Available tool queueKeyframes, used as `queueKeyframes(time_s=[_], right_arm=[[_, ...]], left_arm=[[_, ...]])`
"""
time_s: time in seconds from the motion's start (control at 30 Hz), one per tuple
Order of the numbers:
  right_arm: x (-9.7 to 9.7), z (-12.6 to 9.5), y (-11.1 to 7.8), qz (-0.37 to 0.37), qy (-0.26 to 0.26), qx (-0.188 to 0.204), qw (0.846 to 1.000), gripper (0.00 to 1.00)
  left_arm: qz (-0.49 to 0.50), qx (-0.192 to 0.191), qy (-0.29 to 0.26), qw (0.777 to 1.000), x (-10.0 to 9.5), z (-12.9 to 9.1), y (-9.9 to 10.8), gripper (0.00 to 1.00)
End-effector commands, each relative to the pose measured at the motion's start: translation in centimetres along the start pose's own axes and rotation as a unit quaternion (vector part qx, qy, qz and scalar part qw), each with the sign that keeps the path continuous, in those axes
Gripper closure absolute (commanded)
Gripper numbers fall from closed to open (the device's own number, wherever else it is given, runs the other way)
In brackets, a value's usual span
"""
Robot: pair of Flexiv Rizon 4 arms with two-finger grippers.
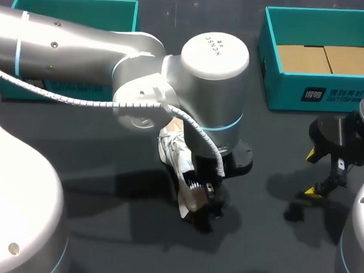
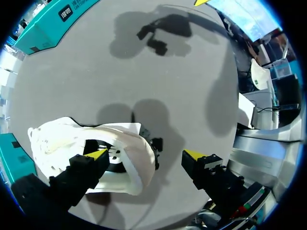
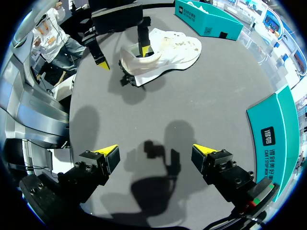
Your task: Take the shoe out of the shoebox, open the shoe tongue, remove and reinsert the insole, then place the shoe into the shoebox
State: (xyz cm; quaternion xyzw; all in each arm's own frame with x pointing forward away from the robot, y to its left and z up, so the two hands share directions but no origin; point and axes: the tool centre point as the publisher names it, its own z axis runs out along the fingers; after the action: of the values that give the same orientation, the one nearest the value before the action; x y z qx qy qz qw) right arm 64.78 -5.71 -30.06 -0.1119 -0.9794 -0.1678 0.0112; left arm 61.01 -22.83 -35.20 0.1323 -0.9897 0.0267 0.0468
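A white shoe [image 1: 172,149] stands on its sole on the dark table, mid-table. My left gripper [image 1: 201,196] stands over its heel end, open. In the left wrist view one yellow fingertip [image 2: 96,154] sits inside the opening of the shoe [image 2: 57,148], while the other fingertip [image 2: 194,154] is outside, above bare table. The left gripper [image 2: 145,154] straddles the heel wall without clamping it. My right gripper [image 1: 319,174] hangs open and holds nothing to the right, in front of the teal shoebox [image 1: 320,95]. In the right wrist view the right gripper [image 3: 155,149] faces the shoe [image 3: 172,48] across the table.
The teal shoebox at the back right holds brown cardboard [image 1: 326,59]. A second teal box [image 1: 78,12] stands at the back left, partly behind my left arm. It shows beyond the shoe as the teal box [image 3: 206,19] in the right wrist view.
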Motion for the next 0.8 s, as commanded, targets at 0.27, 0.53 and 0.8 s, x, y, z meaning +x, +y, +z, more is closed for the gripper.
queueKeyframes(time_s=[0.27, 0.53, 0.8], right_arm=[[0.2, 0.0, 0.0, 0.000, -0.002, 0.000, 1.000, 0.00], [0.2, 0.0, 0.0, 0.000, -0.002, 0.000, 1.000, 0.00], [0.2, 0.0, 0.0, 0.000, -0.002, 0.000, 1.000, 0.00]], left_arm=[[0.010, -0.008, -0.004, 1.000, 0.6, 1.9, 0.3, 0.00], [0.011, -0.012, -0.008, 1.000, 0.4, 2.6, 0.4, 0.14], [0.020, -0.026, -0.013, 0.999, 0.3, 2.8, 0.9, 0.22]])
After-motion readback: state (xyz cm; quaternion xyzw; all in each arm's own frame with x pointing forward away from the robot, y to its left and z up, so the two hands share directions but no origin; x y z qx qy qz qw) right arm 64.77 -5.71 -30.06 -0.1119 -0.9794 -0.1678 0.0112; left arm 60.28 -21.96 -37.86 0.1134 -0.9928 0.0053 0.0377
